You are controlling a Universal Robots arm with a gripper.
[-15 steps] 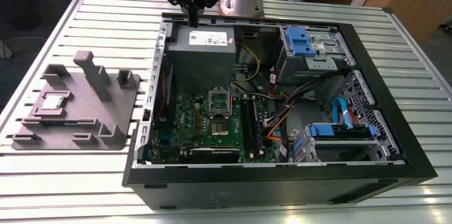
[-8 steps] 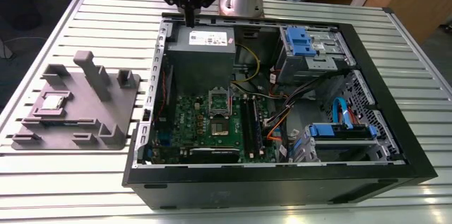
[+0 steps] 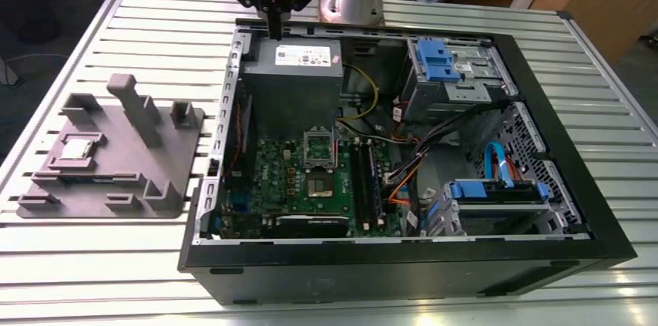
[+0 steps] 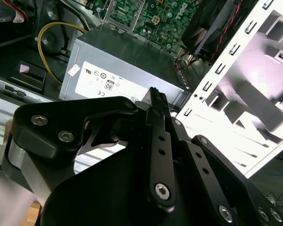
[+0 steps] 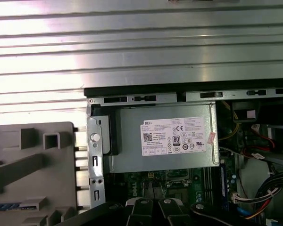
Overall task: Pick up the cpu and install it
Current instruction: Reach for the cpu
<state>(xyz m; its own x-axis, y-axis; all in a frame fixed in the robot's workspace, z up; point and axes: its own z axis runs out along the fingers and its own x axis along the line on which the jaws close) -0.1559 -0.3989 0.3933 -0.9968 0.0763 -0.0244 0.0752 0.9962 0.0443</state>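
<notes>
The cpu is seen lying flat in a recess of the grey fixture. The fixture rests on the slatted metal surface, at the exterior view's left of the open computer case. The cpu is touched by nothing.

The claw is held above the case's far edge, over the grey power supply and well apart from the cpu. In both wrist views its fingers are seen pressed together, with nothing gripped between them.

Inside the case the green motherboard is exposed, and the dark socket lies near its middle.

The cpu is judged to be light, thin and rigid. Its smooth metal top could slip under a careless grip, and its underside is likely to be delicate. It is probably best taken by two opposite edges, squarely and with modest force, so that it is kept level and is neither tilted nor scraped against the fixture's walls.
</notes>
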